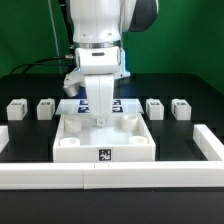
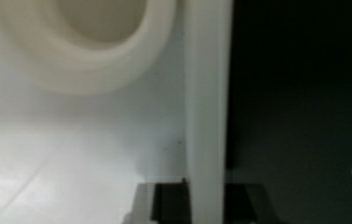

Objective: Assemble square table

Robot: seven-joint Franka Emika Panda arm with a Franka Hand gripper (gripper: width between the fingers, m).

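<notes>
border wall in front | arm upright above square table | claw closed on its rim

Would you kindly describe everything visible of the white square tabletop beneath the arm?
The square tabletop looks like white plastic: a flat slab with a raised rim, round corner sockets and a black-and-white tag on its near side. It lies level on the black table, right by the border wall. The gripper is shut on its rim.
</notes>
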